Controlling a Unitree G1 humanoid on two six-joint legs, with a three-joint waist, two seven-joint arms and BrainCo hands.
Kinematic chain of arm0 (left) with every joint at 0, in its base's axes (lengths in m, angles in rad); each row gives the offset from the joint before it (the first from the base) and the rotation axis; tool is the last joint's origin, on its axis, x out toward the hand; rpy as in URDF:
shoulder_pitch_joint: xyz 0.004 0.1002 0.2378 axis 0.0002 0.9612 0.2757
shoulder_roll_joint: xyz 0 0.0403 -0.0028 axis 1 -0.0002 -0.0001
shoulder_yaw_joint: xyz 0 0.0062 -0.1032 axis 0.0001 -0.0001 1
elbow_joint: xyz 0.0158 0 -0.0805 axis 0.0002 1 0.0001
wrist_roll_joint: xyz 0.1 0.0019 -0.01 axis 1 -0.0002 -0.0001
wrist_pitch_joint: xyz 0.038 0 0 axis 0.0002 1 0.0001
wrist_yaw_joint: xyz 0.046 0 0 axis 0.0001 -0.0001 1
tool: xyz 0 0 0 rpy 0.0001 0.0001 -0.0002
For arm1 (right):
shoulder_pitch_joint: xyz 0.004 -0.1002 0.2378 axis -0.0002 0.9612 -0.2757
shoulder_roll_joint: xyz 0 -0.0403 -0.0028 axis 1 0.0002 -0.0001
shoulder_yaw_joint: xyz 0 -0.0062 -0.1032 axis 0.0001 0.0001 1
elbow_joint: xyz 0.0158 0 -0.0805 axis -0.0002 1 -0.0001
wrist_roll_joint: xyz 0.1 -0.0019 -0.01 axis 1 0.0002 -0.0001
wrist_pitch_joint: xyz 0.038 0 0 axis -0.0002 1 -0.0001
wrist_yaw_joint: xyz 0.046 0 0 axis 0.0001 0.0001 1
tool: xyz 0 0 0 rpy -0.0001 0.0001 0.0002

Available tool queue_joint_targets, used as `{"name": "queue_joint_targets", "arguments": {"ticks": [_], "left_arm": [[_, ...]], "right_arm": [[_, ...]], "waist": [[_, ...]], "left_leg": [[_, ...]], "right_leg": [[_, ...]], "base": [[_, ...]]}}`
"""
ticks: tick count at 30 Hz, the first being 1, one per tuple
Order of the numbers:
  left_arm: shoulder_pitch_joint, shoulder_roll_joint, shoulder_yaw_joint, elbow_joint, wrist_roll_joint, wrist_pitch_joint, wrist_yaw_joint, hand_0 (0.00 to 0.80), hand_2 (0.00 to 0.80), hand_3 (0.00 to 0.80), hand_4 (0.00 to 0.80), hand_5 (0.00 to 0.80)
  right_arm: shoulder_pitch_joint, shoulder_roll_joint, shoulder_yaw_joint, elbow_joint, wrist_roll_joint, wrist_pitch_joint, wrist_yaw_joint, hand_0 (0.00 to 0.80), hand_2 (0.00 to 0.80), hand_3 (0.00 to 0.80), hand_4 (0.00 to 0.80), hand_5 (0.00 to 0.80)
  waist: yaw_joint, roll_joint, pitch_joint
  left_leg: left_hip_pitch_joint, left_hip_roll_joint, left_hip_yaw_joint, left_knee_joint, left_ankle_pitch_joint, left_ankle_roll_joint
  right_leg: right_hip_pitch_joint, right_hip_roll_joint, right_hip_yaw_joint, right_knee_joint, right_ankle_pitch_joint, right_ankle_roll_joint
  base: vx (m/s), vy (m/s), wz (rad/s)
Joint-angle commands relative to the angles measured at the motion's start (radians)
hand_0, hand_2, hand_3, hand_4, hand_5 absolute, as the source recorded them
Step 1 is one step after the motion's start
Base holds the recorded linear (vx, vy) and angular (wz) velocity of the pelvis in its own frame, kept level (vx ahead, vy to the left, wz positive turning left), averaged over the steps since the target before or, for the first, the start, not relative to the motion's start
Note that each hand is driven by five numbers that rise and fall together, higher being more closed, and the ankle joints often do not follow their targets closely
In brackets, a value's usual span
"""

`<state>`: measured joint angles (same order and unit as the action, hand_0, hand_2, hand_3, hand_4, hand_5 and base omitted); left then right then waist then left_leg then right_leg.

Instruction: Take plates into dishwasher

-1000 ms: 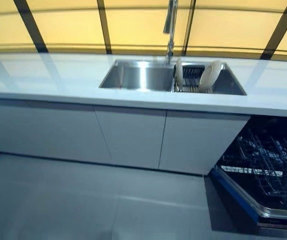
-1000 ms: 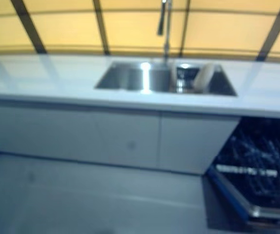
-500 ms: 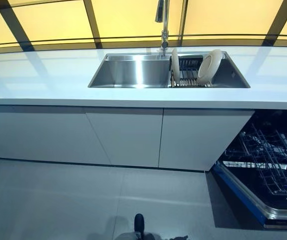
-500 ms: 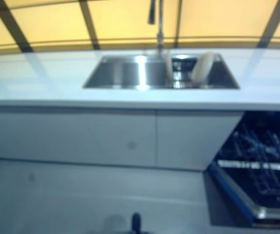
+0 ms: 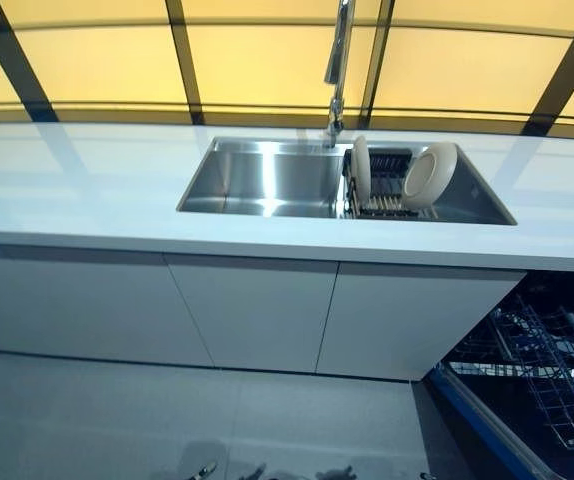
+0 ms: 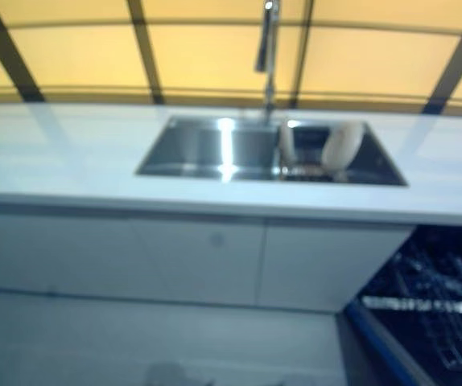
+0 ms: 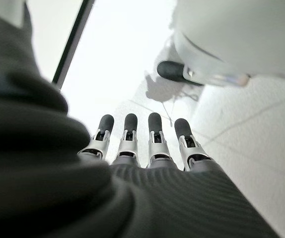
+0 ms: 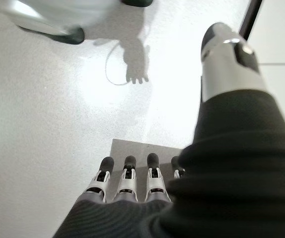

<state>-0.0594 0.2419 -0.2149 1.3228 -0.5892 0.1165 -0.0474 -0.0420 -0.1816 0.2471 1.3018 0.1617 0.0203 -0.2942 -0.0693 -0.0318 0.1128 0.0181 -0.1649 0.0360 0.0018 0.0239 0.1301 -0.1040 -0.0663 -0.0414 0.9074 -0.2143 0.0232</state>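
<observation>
Two cream plates (image 5: 429,175) are seen standing on edge in a dark wire rack (image 5: 382,190) inside the right part of a steel sink (image 5: 267,180), which is set into a white counter (image 5: 87,190) below a tall tap (image 5: 339,60). One plate (image 5: 360,170) is stood upright at the rack's left end. The open dishwasher (image 5: 542,375), with its wire basket pulled out, is seen low at the right, under the counter's end.

Neither hand is shown in the head views. The left hand (image 7: 142,144) is seen only in its own wrist view, fingers held straight and side by side over pale floor, nothing being held; its thumb is probably hidden behind the dark cover. The right hand (image 8: 132,181) is likewise shown with fingers extended together and thumb (image 8: 227,59) apart, empty, above the floor. Both plates and the dishwasher are well apart from either hand, which is hung low, far below counter level.
</observation>
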Motion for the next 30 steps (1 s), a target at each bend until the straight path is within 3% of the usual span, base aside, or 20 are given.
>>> {"name": "queue_joint_targets", "arguments": {"ticks": [1,2,4,5,6,7,8,10,15,23,25,28,30], "left_arm": [[0.001,0.005,0.002,0.008,0.072,0.011,0.012,0.000,0.000,0.000,0.000,0.000],[0.002,0.006,0.003,0.008,0.077,0.010,0.012,0.000,0.000,0.000,0.000,0.000],[0.002,0.011,0.002,0.008,0.090,0.011,0.014,0.000,0.000,0.000,0.000,0.000],[0.001,0.009,0.003,0.008,0.091,0.014,0.016,0.000,0.000,0.000,0.000,0.000],[-0.002,0.008,0.005,0.008,0.091,0.021,0.024,0.000,0.000,0.000,0.000,0.000],[-0.002,0.007,0.008,0.009,0.089,0.023,0.023,0.000,0.000,0.000,0.000,0.000],[0.002,0.009,0.012,0.010,0.088,0.022,0.017,0.000,0.000,0.000,0.000,0.000],[0.021,0.004,0.029,0.018,0.099,0.006,0.015,0.000,0.000,0.000,0.000,0.000],[0.054,-0.002,0.068,0.026,0.125,-0.012,-0.005,0.000,0.000,0.000,0.000,0.000],[0.053,-0.004,0.047,0.020,0.127,-0.016,-0.012,0.000,0.000,0.000,0.000,0.000],[0.053,0.000,0.044,0.022,0.128,-0.021,-0.008,0.000,0.000,0.000,0.000,0.000],[0.057,0.012,0.050,0.023,0.120,-0.019,-0.003,0.000,0.000,0.000,0.000,0.000],[0.052,0.015,0.049,0.027,0.112,-0.019,0.008,0.000,0.000,0.000,0.000,0.000]], "right_arm": [[0.016,-0.065,-0.017,0.004,0.052,-0.045,-0.025,0.000,0.000,0.000,0.000,0.000],[0.016,-0.068,-0.017,0.003,0.054,-0.045,-0.023,0.000,0.000,0.000,0.000,0.000],[0.018,-0.070,-0.017,0.007,0.076,-0.055,-0.021,0.000,0.000,0.000,0.000,0.000],[0.018,-0.071,-0.018,0.010,0.077,-0.057,-0.019,0.000,0.000,0.000,0.000,0.000],[0.015,-0.074,-0.025,0.018,0.080,-0.059,-0.010,0.000,0.000,0.000,0.000,0.000],[0.011,-0.077,-0.031,0.023,0.078,-0.057,-0.008,0.000,0.000,0.000,0.000,0.000],[0.005,-0.080,-0.037,0.027,0.075,-0.055,-0.007,0.000,0.000,0.000,0.000,0.000],[-0.009,-0.085,-0.041,0.027,0.070,-0.034,0.000,0.000,0.000,0.000,0.000,0.000],[-0.015,-0.082,-0.031,0.019,0.043,-0.026,-0.002,0.000,0.000,0.000,0.000,0.000],[-0.043,-0.081,-0.008,-0.009,0.042,-0.036,-0.002,0.000,0.000,0.000,0.000,0.000],[-0.053,-0.077,0.001,-0.012,0.043,-0.035,0.000,0.000,0.000,0.000,0.000,0.000],[-0.071,-0.077,0.012,-0.022,0.028,-0.033,0.018,0.000,0.000,0.000,0.000,0.000],[-0.077,-0.079,0.022,-0.024,0.046,-0.033,0.081,0.000,0.000,0.000,0.000,0.000]], "waist": [[-0.015,0.076,0.006],[-0.016,0.085,0.014],[-0.017,0.096,0.030],[-0.019,0.096,0.030],[-0.024,0.086,0.028],[-0.026,0.084,0.027],[-0.027,0.083,0.028],[-0.016,0.071,0.014],[-0.005,0.060,-0.017],[-0.002,0.056,-0.017],[0.001,0.056,-0.011],[0.017,0.063,0.004],[0.014,0.061,0.003]], "left_leg": [[0.017,0.016,-0.013,0.070,-0.112,-0.004],[0.032,0.027,-0.008,0.063,-0.110,-0.010],[0.068,0.050,-0.014,0.046,-0.124,-0.020],[0.075,0.050,-0.012,0.042,-0.130,-0.021],[0.076,0.037,-0.009,0.047,-0.142,-0.018],[0.079,0.035,-0.013,0.055,-0.150,-0.016],[0.085,0.036,-0.020,0.064,-0.161,-0.013],[0.105,0.037,-0.046,0.063,-0.171,-0.016],[0.168,0.074,-0.007,0.009,-0.163,-0.038],[0.165,0.094,0.033,-0.020,-0.155,-0.044],[0.169,0.102,0.056,-0.021,-0.157,-0.045],[0.184,0.118,0.084,-0.017,-0.165,-0.050],[0.182,0.124,0.082,0.028,-0.188,-0.051]], "right_leg": [[-0.081,-0.022,-0.036,-0.218,0.233,0.009],[-0.078,-0.013,-0.056,-0.309,0.215,0.006],[-0.052,0.024,-0.084,-0.638,0.211,0.014],[-0.052,0.031,-0.074,-0.726,0.249,0.030],[-0.074,0.045,-0.007,-0.884,0.356,0.060],[-0.083,0.050,0.021,-0.911,0.375,0.065],[-0.087,0.055,0.035,-0.894,0.365,0.061],[-0.027,0.058,0.023,-0.935,0.356,0.056],[0.057,0.077,-0.005,-0.948,0.315,0.035],[0.073,0.078,-0.030,-0.925,0.273,0.029],[0.057,0.072,-0.056,-0.894,0.261,0.033],[0.055,0.055,-0.152,-0.810,0.204,0.033],[0.061,0.060,-0.137,-0.805,0.188,0.016]], "base": [[0.247,-0.050,0.27],[0.279,-0.149,0.17],[0.222,-0.203,0.02],[0.195,-0.226,-0.09],[0.188,-0.195,-0.13],[0.223,-0.208,-0.11],[0.244,-0.199,-0.01],[0.274,-0.222,0.16],[0.255,-0.186,0.14],[0.133,-0.101,0.12],[0.096,-0.078,-0.07],[0.126,-0.098,-0.27],[0.142,-0.108,-0.69]]}}
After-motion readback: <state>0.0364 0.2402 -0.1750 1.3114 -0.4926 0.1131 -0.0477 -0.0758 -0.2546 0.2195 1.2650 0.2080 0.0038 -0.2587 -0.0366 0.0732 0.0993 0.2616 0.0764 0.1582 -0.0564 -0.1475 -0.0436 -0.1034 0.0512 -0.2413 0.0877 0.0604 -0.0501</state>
